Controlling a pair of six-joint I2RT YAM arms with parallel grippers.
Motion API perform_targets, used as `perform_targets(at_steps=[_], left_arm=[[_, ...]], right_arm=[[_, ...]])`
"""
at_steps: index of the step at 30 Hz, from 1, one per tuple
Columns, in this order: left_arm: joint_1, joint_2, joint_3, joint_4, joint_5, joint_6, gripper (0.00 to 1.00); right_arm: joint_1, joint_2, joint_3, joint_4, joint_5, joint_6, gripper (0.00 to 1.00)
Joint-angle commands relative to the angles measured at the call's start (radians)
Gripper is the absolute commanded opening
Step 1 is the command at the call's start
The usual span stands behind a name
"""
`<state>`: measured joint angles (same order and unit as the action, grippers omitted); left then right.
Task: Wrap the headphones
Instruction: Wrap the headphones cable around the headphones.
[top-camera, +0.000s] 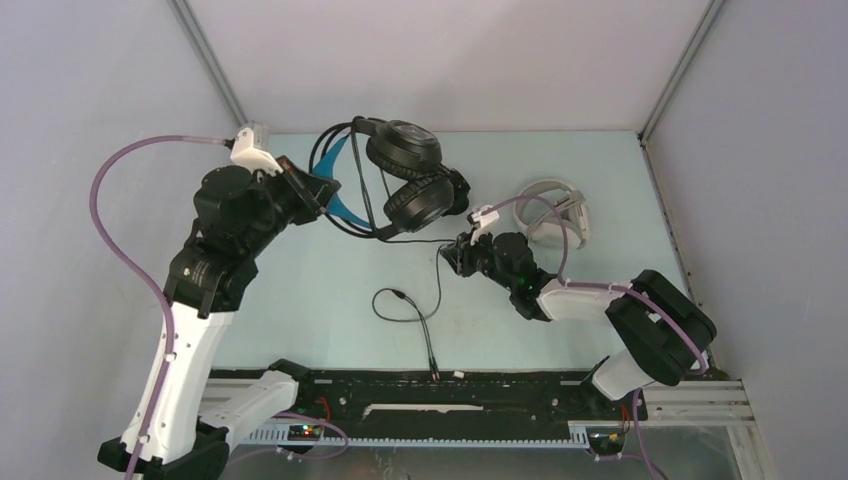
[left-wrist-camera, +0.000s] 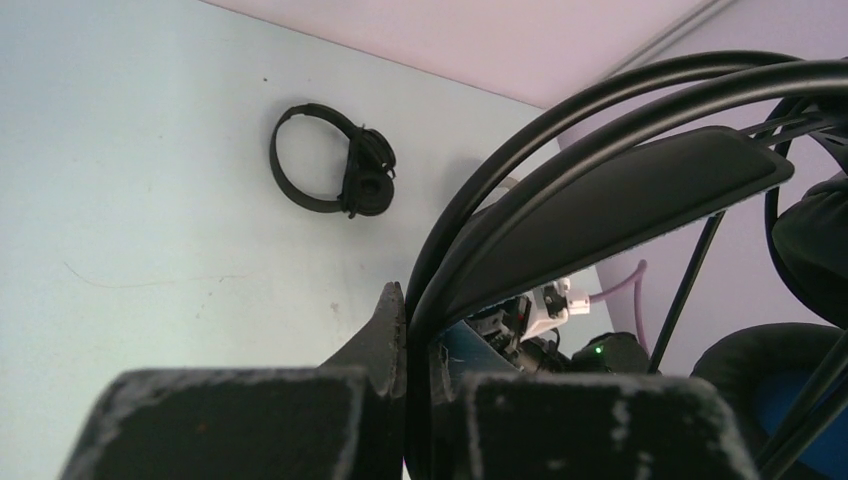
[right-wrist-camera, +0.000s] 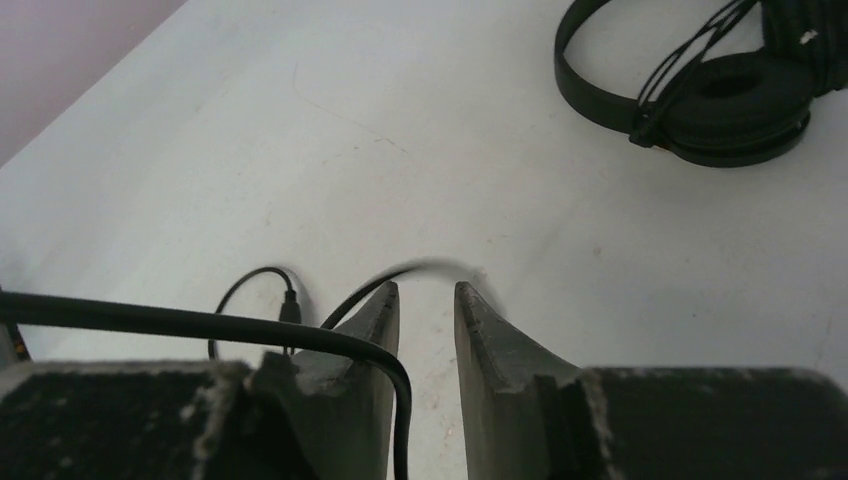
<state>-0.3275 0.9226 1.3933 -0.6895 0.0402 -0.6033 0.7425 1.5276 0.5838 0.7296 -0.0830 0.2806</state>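
**Top view**
- left gripper: clenched on the blue-lined band of the bulky black headphones, upper middle of frame. The cups sit toward centre.
- cable: runs down from the cups, makes a loose loop on the table at frame centre, and ends at a plug by the bottom rail.
- right gripper: centre of frame, on the cable just below the cups.
- white headset: right of centre, just past my right wrist. I'm not touching it.

**Left wrist view**
- grip: both fingers are tight on the band with no gap showing. The band arcs off to the upper right.
- slim black headset: upper middle, flat on the table, well apart from my fingers.

**Right wrist view**
- jaws: apart with a narrow gap, nothing pinched.
- cable here: lies over the finger on the left of frame and drops through the gap. A blurred stretch arcs past the tips.
- slim headset here: upper right corner, clear of me.

**Step (my read)**
- step: picking up the slack cable to wind it round the headphones I'm holding. The wrap is barely begun, since most of the cable is loose.
- do it well: seat the cable deep between the pads before closing. Close near the cups, not at the loop.
- winding: pull the slack taut but gently. Lead each turn round the band or cups while the left grip holds firm.
- risk: the thin cable could slip past the tips, or a hard tug could twist the band in my left fingers.
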Motion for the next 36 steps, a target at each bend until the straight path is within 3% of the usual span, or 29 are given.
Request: perform_targets(at_steps=[1, 13, 21, 36], left_arm=[[0.007, -0.019, 0.11, 0.118, 0.086, -0.088, 0.0], [0.044, -0.031, 0.114, 0.094, 0.107, -0.047, 0.0], [0.047, -0.05, 0.018, 0.097, 0.316, 0.066, 0.0], [0.047, -0.13, -0.166, 0.1, 0.495, 0.447, 0.0]], right_arm=[[-0.018, -0.047, -0.012, -0.056, 0.068, 0.022, 0.26], [-0.085, -0.191, -0.051, -0.15, 0.053, -0.005, 0.0], [-0.171, -0.314, -0.056, -0.218, -0.056, 0.001, 0.0], [-0.27, -0.446, 0.018, -0.382, -0.217, 0.073, 0.0]])
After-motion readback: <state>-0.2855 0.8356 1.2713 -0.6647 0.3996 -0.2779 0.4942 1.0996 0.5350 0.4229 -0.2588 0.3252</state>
